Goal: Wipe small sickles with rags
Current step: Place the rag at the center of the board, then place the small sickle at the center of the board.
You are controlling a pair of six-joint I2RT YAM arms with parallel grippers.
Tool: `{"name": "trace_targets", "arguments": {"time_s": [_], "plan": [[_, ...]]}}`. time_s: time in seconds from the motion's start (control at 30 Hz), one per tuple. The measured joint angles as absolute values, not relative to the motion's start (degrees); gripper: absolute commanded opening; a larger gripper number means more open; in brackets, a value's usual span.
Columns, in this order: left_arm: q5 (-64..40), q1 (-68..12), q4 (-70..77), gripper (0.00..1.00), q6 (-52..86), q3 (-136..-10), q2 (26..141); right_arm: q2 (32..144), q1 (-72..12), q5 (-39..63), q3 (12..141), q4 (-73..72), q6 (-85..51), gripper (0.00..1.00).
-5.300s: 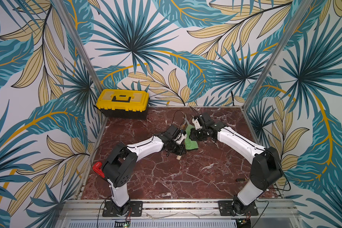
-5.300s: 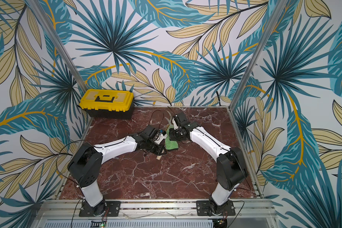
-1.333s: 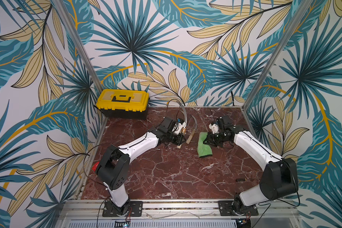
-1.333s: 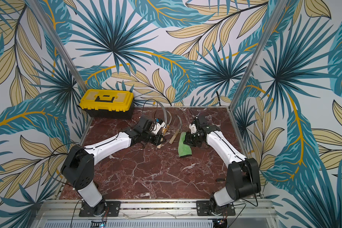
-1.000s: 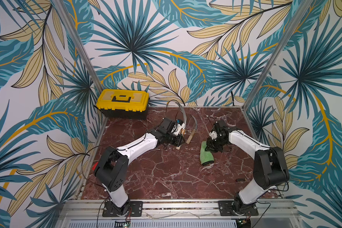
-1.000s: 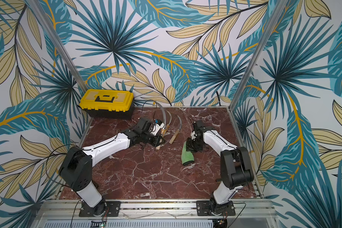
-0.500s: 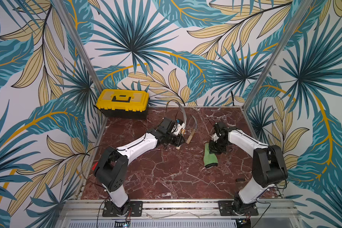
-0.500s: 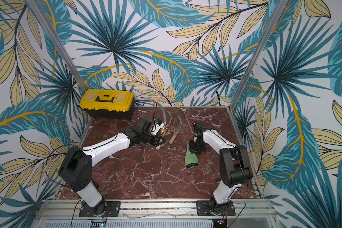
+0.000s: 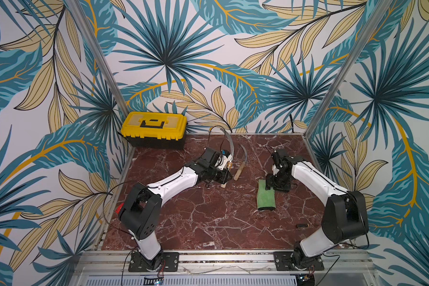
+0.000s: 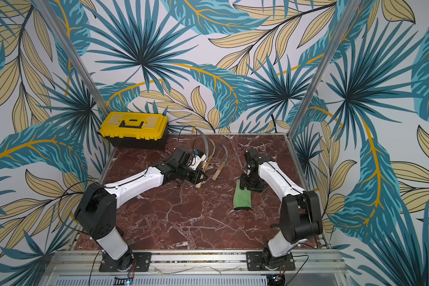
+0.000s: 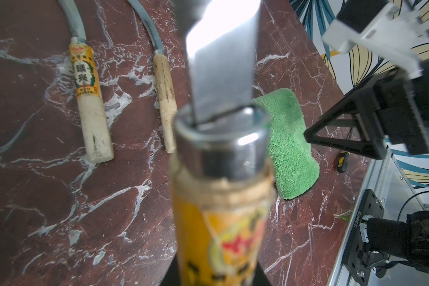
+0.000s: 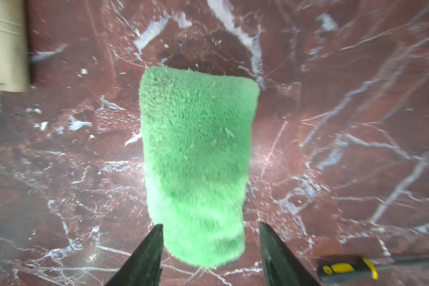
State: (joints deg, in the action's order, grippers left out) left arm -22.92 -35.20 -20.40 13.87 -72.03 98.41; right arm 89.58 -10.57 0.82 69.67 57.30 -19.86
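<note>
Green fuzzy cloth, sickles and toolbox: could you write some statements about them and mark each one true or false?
1. The green fuzzy cloth lies on the red marble table. True.
2. The right gripper is shut on the cloth. False: its jaws stand open, one on each side of the cloth's end.
3. The left gripper holds an orange-labelled wooden-handled sickle by its handle. True.
4. All three sickles lie on the table. False: only two do, a second labelled sickle and a plain-handled sickle.
5. The yellow plastic toolbox stands open. False: its lid is closed.
</note>
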Motion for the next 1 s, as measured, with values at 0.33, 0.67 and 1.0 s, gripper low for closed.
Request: {"name": "trace_targets", "arguments": {"time_s": [0.33,0.67,1.0], "plan": [[-22.87,-35.20,-20.01,0.00,14.90,-72.03,99.20,83.90,-10.66,3.53,73.03,56.82,-21.45,0.62],[-26.74,-29.04,-17.91,0.00,17.72,-72.16,104.27,84.99,-11.46,6.48,73.76,53.01,-23.35,0.62],[-27.64,-24.14,-20.99,0.02,17.45,-79.81,112.62,83.83,-11.46,5.39,70.94,52.34,-23.24,0.62]]}}
